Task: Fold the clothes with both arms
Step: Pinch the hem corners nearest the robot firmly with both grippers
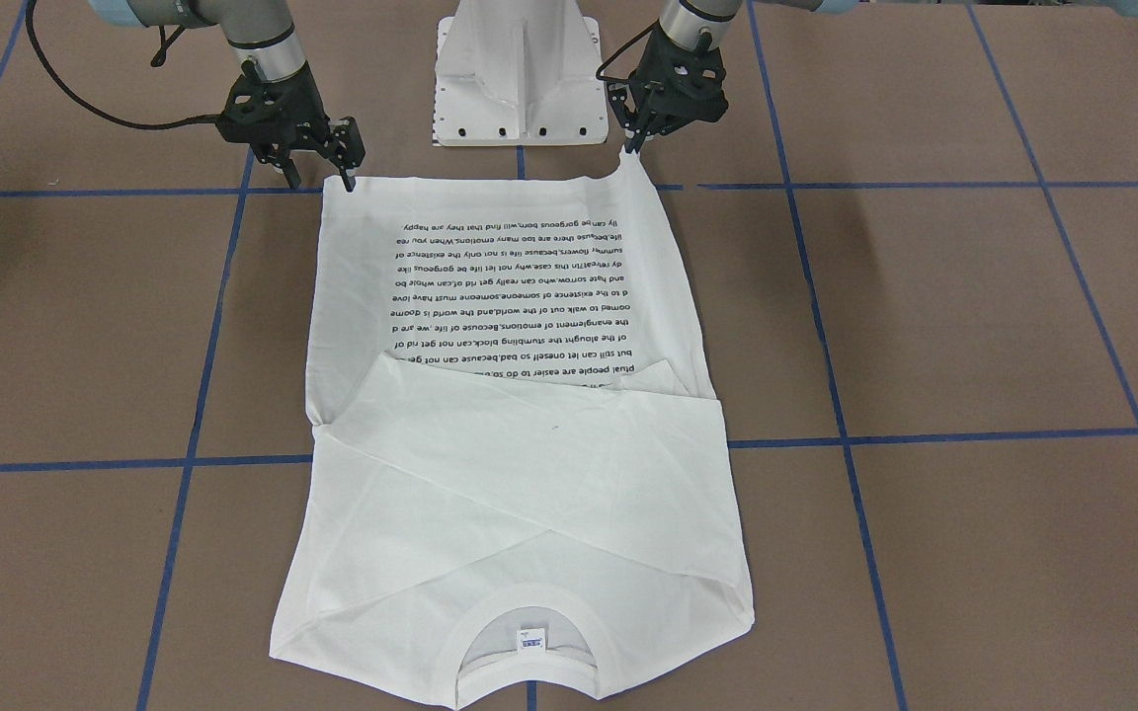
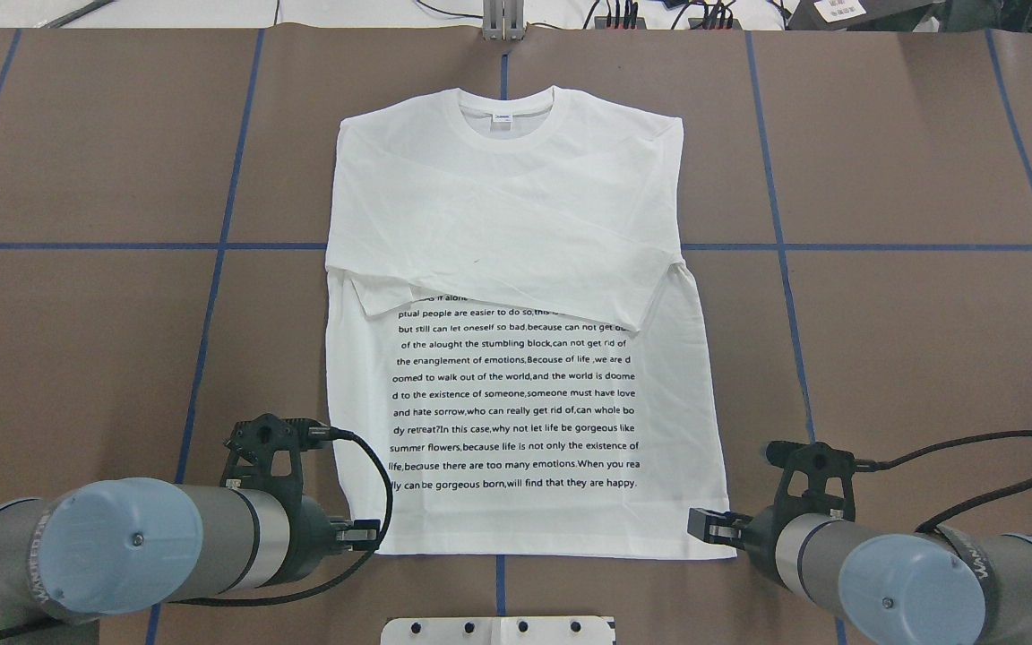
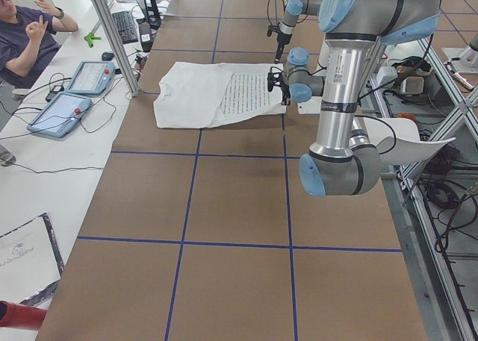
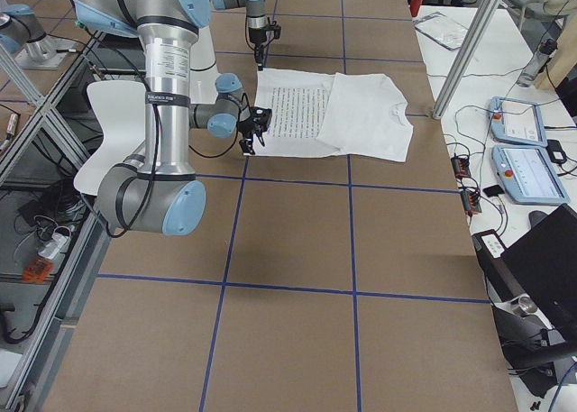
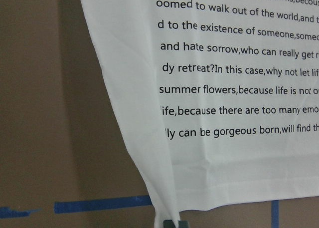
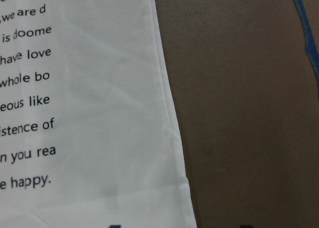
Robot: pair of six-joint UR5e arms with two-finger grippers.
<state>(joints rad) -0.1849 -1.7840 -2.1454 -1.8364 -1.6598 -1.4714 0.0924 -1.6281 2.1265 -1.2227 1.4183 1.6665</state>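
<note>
The white long-sleeved cotton T-shirt [image 1: 520, 474] lies flat on the brown table [image 1: 974, 316]. My left end effector [image 1: 636, 144] pinches one hem corner. My right end effector [image 1: 320, 176] is spread at the other, probably so both can lift the hem evenly.

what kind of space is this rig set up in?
Probably a robotics lab data-collection cell: a tape-gridded table, teach pendants on a side bench, an aluminium frame post, and a person seated alongside.
</note>
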